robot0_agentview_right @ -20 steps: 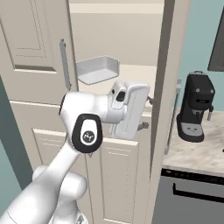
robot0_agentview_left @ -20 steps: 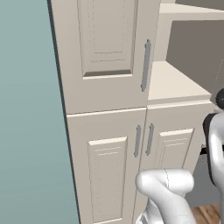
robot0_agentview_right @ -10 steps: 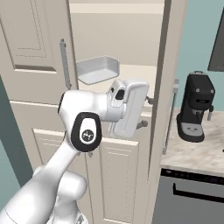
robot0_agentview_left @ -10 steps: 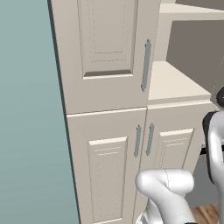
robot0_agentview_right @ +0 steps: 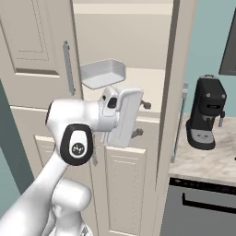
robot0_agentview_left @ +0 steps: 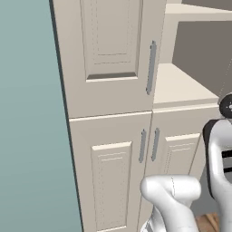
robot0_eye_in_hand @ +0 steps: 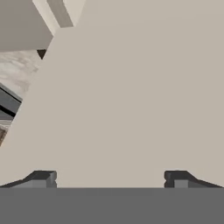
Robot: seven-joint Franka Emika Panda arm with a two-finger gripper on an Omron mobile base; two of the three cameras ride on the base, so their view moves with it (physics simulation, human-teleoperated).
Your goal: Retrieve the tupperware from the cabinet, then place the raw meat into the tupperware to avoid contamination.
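So, gripper (robot0_eye_in_hand: 109,177): fingers spread wide, nothing between them, a short gap away from a beige panel of the cabinet (robot0_agentview_right: 133,184)
tupperware (robot0_agentview_right: 103,73): on the open cabinet shelf, just above the hand
coffee machine (robot0_agentview_right: 207,112): on the counter right of the cabinet

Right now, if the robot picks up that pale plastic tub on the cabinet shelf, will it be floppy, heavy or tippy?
The small white-grey lidless plastic tub probably stays stiff: its rounded-square rim holds a clean shape. It looks light, since it seems empty and thin-walled. Sitting flat on the shelf of the tall beige cabinet, it should slide rather than roll, though its smooth sloping walls may be slippery.
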